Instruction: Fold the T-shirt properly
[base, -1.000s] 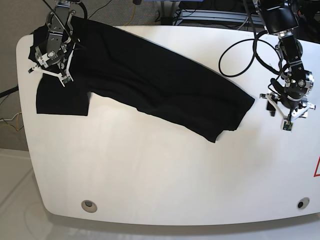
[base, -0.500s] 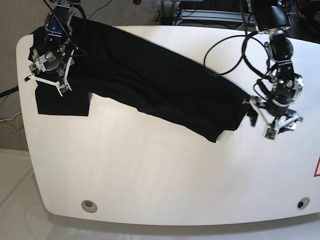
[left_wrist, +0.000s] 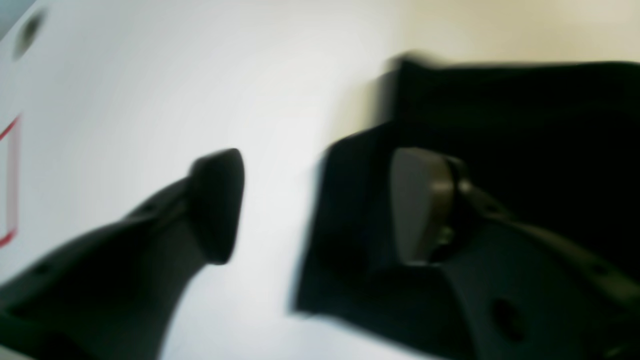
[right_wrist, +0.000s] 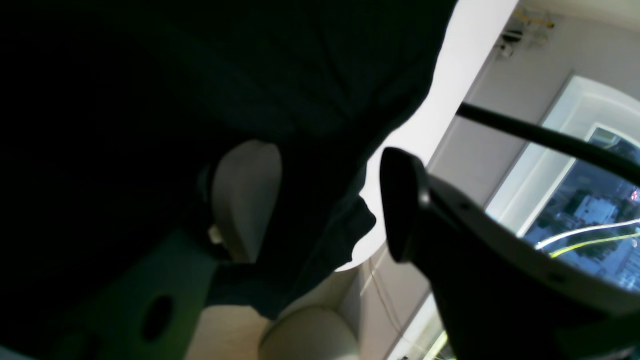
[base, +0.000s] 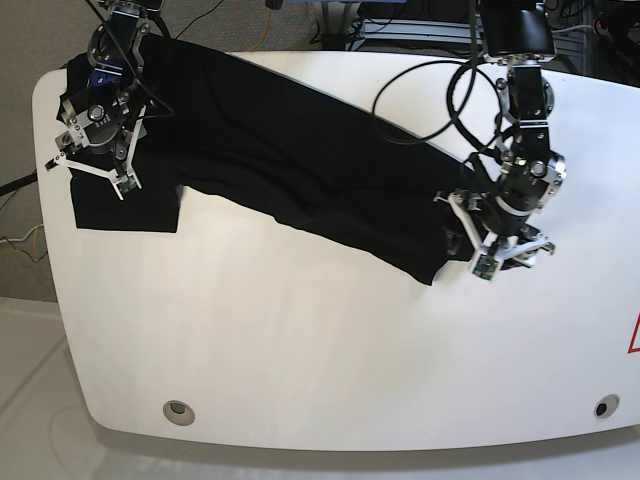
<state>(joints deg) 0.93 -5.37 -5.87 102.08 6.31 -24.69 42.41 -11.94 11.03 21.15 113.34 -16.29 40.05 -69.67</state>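
Over at three o'clock on the white table (base: 300, 340), the left gripper (base: 497, 243) sits at the T-shirt's (base: 300, 160) hem corner, jaws spread apart, one finger (left_wrist: 425, 205) over black cloth and the other (left_wrist: 217, 205) over bare tabletop. That wrist view is heavily smeared, so whether the finger actually touches the fabric I cannot tell; nothing is pinched between them.

Up at ten o'clock, the right gripper (base: 92, 165) hovers over the sleeve end, jaws parted too, with one pale pad (right_wrist: 245, 200) against the dark cloth and the other finger (right_wrist: 402, 205) out past the shirt's edge. Most of that wrist picture is plain blackness; folds are barely readable, and no print or tag can be made out.

The shirt lies as a long black band running from ten o'clock down toward three o'clock, one sleeve (base: 125, 205) squared off at nine. Its upper edge at eleven o'clock is hidden behind the right arm.

The tabletop is glossy white with rounded corners, a small round fitting (base: 179, 410) at seven o'clock, another (base: 601, 407) at five, and red marking (base: 634, 335) cut off at the right edge. Cables (base: 420, 95) loop at one o'clock.
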